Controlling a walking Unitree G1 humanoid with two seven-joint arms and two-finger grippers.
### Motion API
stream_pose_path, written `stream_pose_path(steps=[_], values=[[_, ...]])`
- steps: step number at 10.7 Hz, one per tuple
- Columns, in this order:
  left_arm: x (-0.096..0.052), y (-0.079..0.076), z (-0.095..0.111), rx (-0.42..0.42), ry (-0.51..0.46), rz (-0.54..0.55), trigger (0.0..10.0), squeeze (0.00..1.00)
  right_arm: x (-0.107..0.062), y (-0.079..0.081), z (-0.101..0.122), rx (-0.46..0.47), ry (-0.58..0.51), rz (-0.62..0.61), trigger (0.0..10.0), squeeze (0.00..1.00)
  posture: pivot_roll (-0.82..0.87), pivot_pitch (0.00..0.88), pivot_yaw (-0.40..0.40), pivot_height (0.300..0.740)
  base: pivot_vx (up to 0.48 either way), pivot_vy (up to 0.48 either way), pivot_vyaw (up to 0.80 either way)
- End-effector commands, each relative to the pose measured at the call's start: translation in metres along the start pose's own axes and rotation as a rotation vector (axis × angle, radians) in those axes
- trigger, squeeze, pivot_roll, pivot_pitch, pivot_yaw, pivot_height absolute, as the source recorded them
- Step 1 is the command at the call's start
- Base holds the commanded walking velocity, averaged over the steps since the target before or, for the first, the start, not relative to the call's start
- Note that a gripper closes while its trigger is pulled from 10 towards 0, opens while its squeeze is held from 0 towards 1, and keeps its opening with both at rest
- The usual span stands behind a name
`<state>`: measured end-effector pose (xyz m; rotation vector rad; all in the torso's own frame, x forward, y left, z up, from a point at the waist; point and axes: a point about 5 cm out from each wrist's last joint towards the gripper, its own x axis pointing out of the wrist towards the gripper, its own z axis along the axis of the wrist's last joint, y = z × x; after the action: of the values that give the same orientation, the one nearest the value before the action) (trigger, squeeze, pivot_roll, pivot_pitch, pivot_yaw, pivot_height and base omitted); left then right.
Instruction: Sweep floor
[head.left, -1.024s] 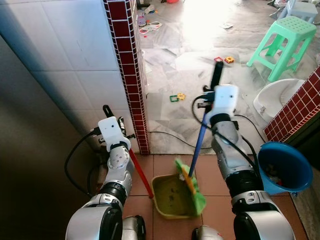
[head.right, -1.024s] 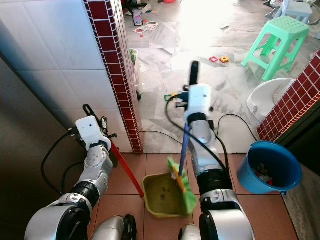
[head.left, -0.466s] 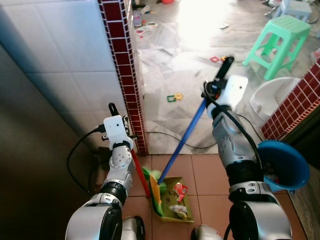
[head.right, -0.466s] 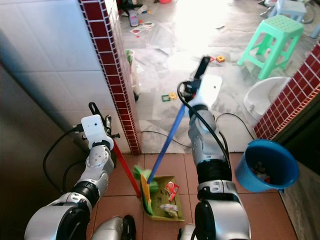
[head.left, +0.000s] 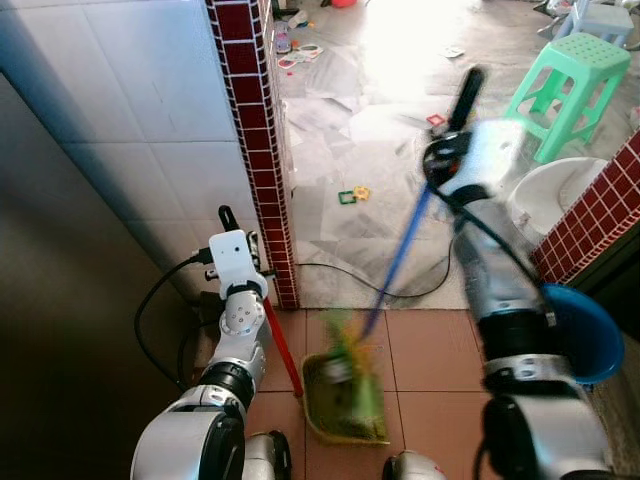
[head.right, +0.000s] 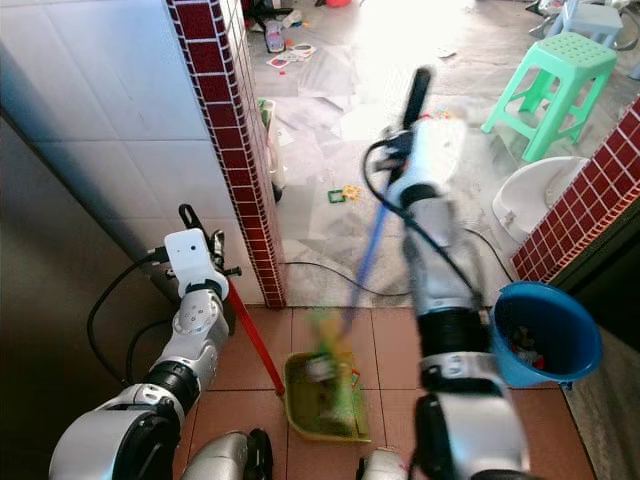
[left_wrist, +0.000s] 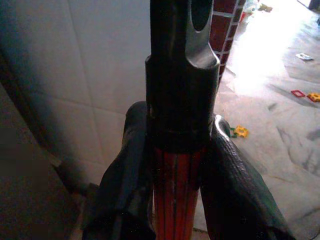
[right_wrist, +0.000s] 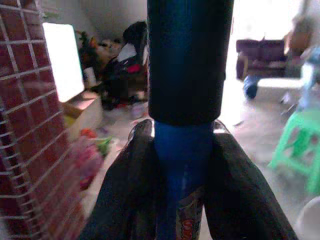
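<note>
Broom (head.left: 398, 262) swung right since before, right gripper (right_wrist: 182, 165) clamping it; left gripper (left_wrist: 175, 170) clamping dustpan handle (head.left: 283, 348).

green stool (head.left: 570, 85), blue bucket (head.right: 545, 335), white basin (head.left: 550, 195), scattered toys (head.left: 353, 194)

The broom handle (head.left: 398, 262) is blue, the dustpan (head.left: 345, 405) yellow-green on a red stick (head.left: 282, 346). Terracotta floor tiles (head.left: 430, 350) meet grey marble; pillar (head.left: 256, 130) of dark red tiles; mint-green stool (head.left: 568, 75); blue bucket (head.left: 585, 335).
</note>
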<state>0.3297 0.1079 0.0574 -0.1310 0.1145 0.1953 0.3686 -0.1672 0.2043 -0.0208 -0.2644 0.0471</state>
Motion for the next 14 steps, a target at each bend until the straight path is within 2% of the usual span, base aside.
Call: stream_pose_path(steps=[1, 6, 7, 9, 11, 12, 13, 14], values=[[-0.007, 0.007, -0.020, 0.049, 0.093, 0.010, 10.0, 0.00, 0.002, 0.002, 0.018, -0.049, -0.102, 0.016, 10.0, 0.00, -0.12, 0.060, 0.063, 0.740, 0.000, 0.000, 0.00], [-0.008, 0.006, -0.021, 0.047, 0.108, -0.006, 10.0, 0.00, -0.014, 0.003, -0.015, -0.071, -0.008, 0.003, 10.0, 0.00, -0.12, 0.066, 0.061, 0.740, 0.000, 0.000, 0.00], [-0.008, 0.006, -0.021, 0.044, 0.109, -0.006, 10.0, 0.00, -0.017, 0.005, -0.021, -0.088, 0.021, 0.001, 10.0, 0.00, -0.12, 0.066, 0.061, 0.740, 0.000, 0.000, 0.00], [-0.008, 0.007, -0.021, 0.076, 0.106, 0.005, 10.0, 0.00, -0.022, 0.012, -0.021, -0.153, -0.005, 0.043, 10.0, 0.00, -0.11, 0.068, 0.057, 0.740, 0.000, 0.000, 0.00], [-0.009, 0.002, -0.023, 0.071, 0.124, -0.051, 10.0, 0.00, -0.024, 0.014, -0.030, -0.074, 0.054, 0.014, 10.0, 0.00, -0.12, 0.068, 0.058, 0.740, 0.000, 0.000, 0.00], [-0.010, -0.008, -0.026, 0.046, 0.156, -0.129, 10.0, 0.00, -0.025, 0.017, -0.035, 0.054, 0.096, -0.033, 10.0, 0.00, -0.12, 0.069, 0.059, 0.740, 0.000, 0.000, 0.00], [-0.011, -0.013, -0.025, 0.064, 0.148, -0.164, 10.0, 0.00, -0.023, 0.018, -0.034, 0.180, 0.113, -0.076, 10.0, 0.00, -0.12, 0.068, 0.061, 0.740, 0.000, 0.000, 0.00], [-0.011, -0.013, -0.026, 0.059, 0.155, -0.164, 10.0, 0.00, -0.020, 0.016, -0.031, 0.215, 0.105, -0.087, 10.0, 0.00, -0.12, 0.066, 0.061, 0.740, 0.000, 0.000, 0.00]])
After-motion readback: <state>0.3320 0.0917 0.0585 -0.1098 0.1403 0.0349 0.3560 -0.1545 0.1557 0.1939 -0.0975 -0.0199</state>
